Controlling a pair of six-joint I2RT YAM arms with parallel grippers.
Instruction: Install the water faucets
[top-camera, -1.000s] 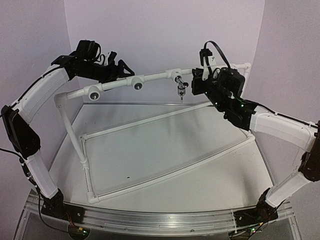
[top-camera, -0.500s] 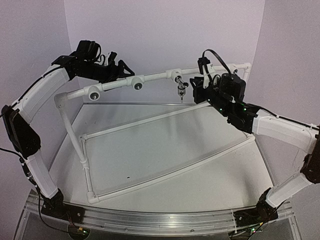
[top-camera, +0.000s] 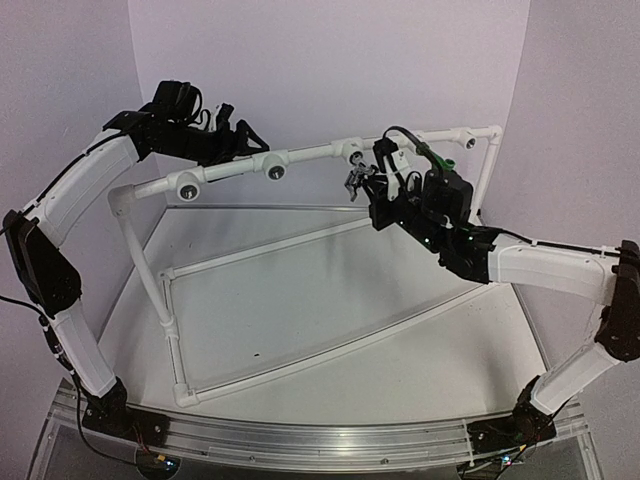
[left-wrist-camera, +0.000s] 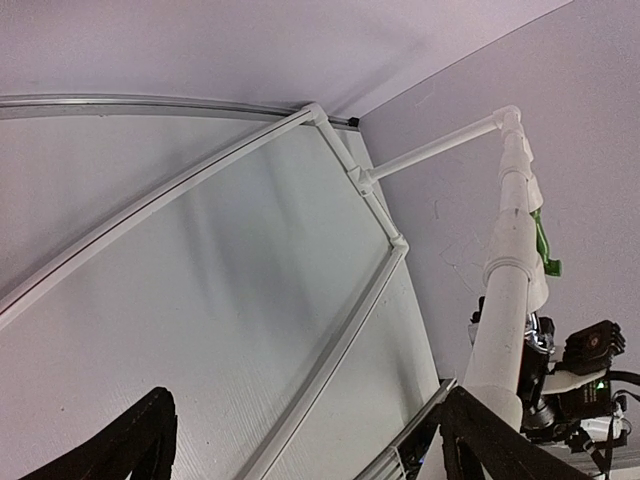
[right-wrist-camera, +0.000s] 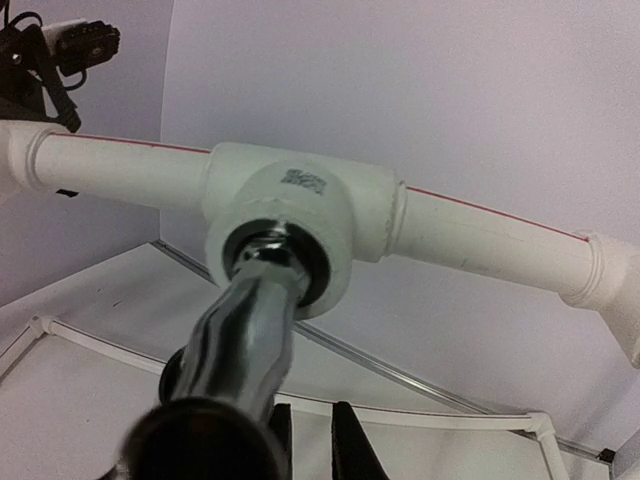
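The right gripper (right-wrist-camera: 312, 415) has its fingers (right-wrist-camera: 350, 445) almost pressed together, just beside the chrome faucet (right-wrist-camera: 255, 320); whether they pinch it I cannot tell. This faucet sits in a white tee fitting (right-wrist-camera: 300, 195) on the far pipe (top-camera: 305, 155). The left gripper (left-wrist-camera: 305, 410), spread wide, is at the same pipe, more to the left. The green faucet (left-wrist-camera: 541, 240) is on the pipe, more to the right.

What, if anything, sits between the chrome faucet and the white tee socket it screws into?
Nothing visible: the chrome faucet already has its end inside the socket of the tee fitting on the white pipe.
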